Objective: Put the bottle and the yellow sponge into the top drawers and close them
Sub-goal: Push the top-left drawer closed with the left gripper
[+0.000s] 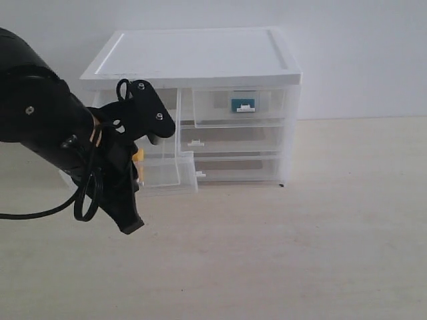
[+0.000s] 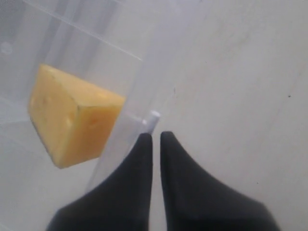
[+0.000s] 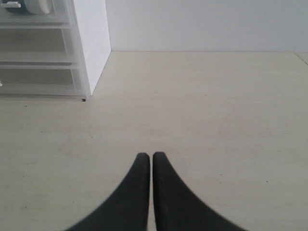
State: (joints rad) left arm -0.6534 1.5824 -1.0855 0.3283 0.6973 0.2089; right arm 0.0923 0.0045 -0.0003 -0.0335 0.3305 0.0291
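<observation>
The yellow sponge (image 2: 72, 118) lies inside the pulled-out top left drawer (image 1: 167, 175); in the exterior view only a sliver of the sponge (image 1: 139, 156) shows behind my left arm. My left gripper (image 2: 156, 135) is shut and empty, its tips just outside that drawer's front wall, close to the white clip handle (image 2: 151, 118). The teal bottle (image 1: 243, 103) sits inside the top right drawer (image 1: 267, 103), which is pushed in. My right gripper (image 3: 151, 156) is shut on nothing, well above the bare table and well away from the cabinet.
The white cabinet (image 1: 193, 57) stands at the back against the wall, with two full-width drawers (image 1: 233, 139) shut below the top ones. My left arm (image 1: 47, 113) fills the left of the exterior view. Pale tabletop (image 1: 300, 233) stretches in front.
</observation>
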